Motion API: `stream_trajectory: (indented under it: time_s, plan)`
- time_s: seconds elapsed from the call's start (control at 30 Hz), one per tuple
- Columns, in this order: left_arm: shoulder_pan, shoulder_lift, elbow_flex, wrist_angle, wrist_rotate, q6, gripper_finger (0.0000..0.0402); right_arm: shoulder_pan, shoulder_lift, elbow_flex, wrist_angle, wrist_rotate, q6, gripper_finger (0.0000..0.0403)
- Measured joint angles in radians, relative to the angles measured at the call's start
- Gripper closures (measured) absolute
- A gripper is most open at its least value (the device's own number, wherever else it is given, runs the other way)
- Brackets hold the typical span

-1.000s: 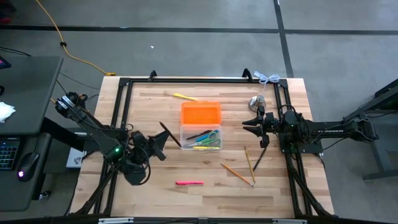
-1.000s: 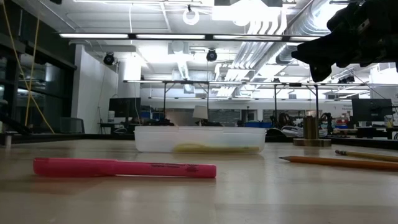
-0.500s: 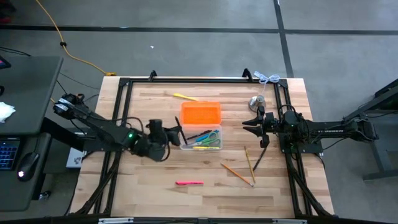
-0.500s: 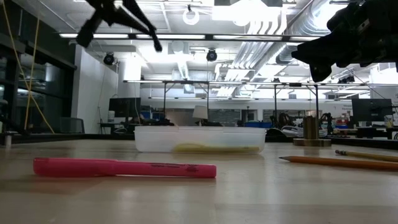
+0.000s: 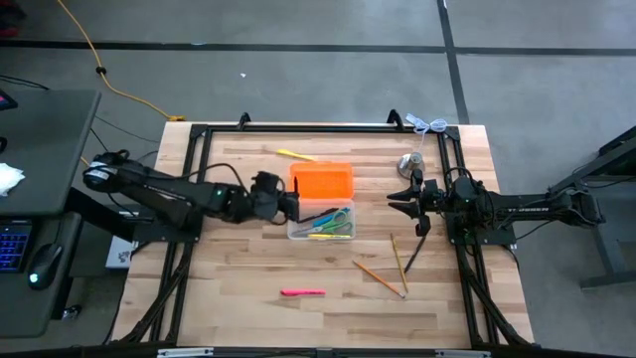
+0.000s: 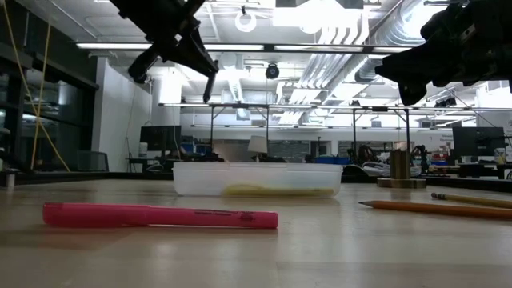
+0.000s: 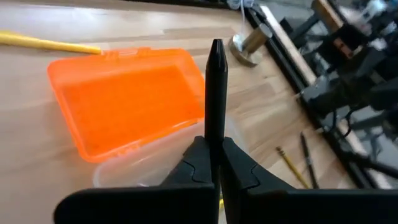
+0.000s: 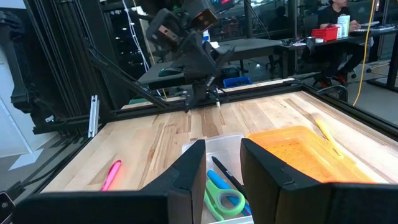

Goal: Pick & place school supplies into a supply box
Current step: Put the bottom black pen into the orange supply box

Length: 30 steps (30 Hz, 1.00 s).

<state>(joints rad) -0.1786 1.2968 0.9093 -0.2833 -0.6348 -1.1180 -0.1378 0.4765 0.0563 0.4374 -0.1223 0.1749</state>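
Note:
The supply box (image 5: 320, 221) is clear, and its orange lid (image 5: 321, 182) lies open on its far side. Green scissors (image 8: 225, 202) and a few pens lie inside. My left gripper (image 5: 284, 204) hovers at the box's left end, shut on a black pen (image 7: 216, 93). Loose on the table are a yellow pen (image 5: 295, 155), a pink marker (image 5: 302, 292), two pencils (image 5: 382, 278) and a dark pen (image 5: 414, 249). My right gripper (image 5: 405, 195) waits open to the right of the box, with nothing between its fingers. My left gripper pinches the black pen's shaft (image 7: 215, 135) between its two shut fingers. The pen sticks out past the fingertips, with its tapered end (image 7: 216, 48) over the orange lid. It is lifted clear of the table and the box.
A silver bell-shaped object (image 5: 409, 162) stands at the far right, beside my right arm. A black frame (image 5: 194, 169) runs along the table's left, far and right sides. There is bare wood between the box and the pink marker.
My left gripper has swung from the near left of the table toward the far edge and the right, up to the box's left end. It has turned as it went. The black pen has stayed in its shut fingers, clear of the table.

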Motion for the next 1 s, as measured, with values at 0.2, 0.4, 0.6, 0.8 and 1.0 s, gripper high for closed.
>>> stream_trajectory:
  time_s: [0.2, 0.4, 0.6, 0.8, 1.0]
  plan:
    - [0.067, 0.011, 0.05, -0.018, 0.071, 0.165, 0.037, 0.0, 0.0, 0.0, 0.0, 0.0, 0.0, 0.0324]
    - [0.124, 0.037, 0.119, -0.101, 0.124, 0.277, 0.037, 0.0, 0.0, 0.0, 0.0, 0.0, 0.002, 0.0324]
    - [0.154, 0.112, 0.238, -0.202, 0.163, 0.376, 0.037, 0.0, 0.0, 0.0, 0.0, 0.0, 0.003, 0.0324]
    - [0.153, 0.216, 0.382, -0.347, 0.174, 0.469, 0.037, 0.0, 0.001, 0.0, 0.002, 0.002, 0.002, 0.0324]
    - [0.153, 0.341, 0.542, -0.485, 0.216, 0.566, 0.0369, 0.0, 0.001, 0.0, 0.001, 0.002, 0.001, 0.0324]
